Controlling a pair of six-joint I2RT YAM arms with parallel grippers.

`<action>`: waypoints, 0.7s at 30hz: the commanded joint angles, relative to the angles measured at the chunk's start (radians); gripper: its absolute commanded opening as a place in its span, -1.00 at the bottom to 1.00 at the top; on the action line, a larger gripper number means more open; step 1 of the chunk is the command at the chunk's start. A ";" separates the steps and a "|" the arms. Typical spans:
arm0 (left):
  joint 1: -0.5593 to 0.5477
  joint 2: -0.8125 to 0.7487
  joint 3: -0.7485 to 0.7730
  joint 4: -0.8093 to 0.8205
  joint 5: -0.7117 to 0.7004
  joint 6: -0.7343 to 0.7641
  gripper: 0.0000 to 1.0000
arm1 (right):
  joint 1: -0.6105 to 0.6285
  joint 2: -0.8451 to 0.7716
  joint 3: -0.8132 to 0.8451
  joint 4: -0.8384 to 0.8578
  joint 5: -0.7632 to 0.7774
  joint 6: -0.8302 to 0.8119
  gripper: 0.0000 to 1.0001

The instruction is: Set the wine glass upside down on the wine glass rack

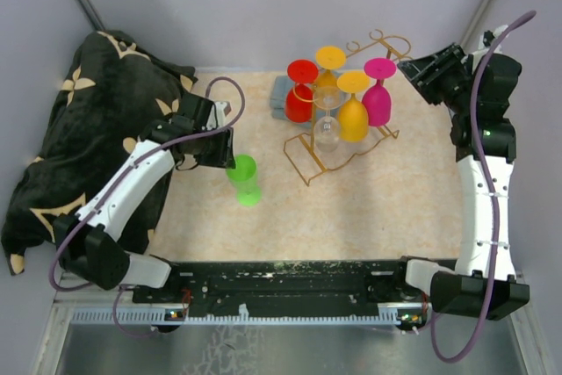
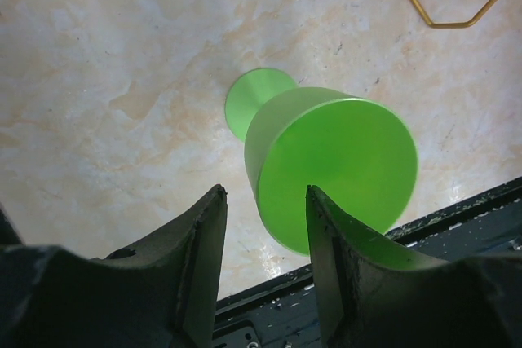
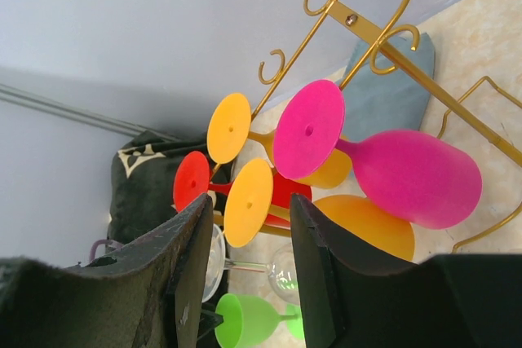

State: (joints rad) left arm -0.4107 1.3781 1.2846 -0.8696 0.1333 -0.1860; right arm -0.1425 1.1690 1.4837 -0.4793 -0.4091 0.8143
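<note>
Under wine glass rack (image 1: 297,162), marbled tabletop (image 1: 378,208) (grey walls (image 1: 290,6), perhaps panels)

You have a black cloth (image 1: 97,129) with a pale gold leaf pattern heaped at the left, partly on the table (image 1: 395,208) and partly against the grey wall (image 1: 281,6). The tabletop is a cream, marbled sheet, and a black rail (image 1: 290,278) runs along its near edge. Toward the far side you see five glasses in a tight cluster, all foot up: red (image 1: 300,98), yellow (image 1: 330,58), orange (image 1: 353,118), pink (image 1: 378,101) and a clear one (image 1: 327,133) nearest you. A blue-grey pad (image 1: 279,94) lies flat just behind the red glass, near the far edge.
</note>
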 commanded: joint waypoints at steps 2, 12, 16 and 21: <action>-0.037 0.057 -0.003 -0.052 -0.076 0.016 0.00 | -0.004 -0.029 0.002 0.059 -0.015 0.006 -0.13; -0.057 0.100 0.033 -0.050 -0.110 0.007 -0.63 | -0.005 -0.031 -0.003 0.062 -0.004 0.004 -0.13; -0.058 0.100 0.047 -0.048 -0.116 0.006 -0.96 | -0.005 -0.027 -0.009 0.066 -0.001 0.005 -0.13; -0.057 0.088 0.066 -0.045 -0.134 -0.005 -1.00 | -0.005 -0.026 -0.014 0.068 0.006 0.005 -0.13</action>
State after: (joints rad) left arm -0.4641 1.4773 1.3029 -0.9131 0.0246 -0.1829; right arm -0.1425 1.1675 1.4788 -0.4763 -0.4126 0.8150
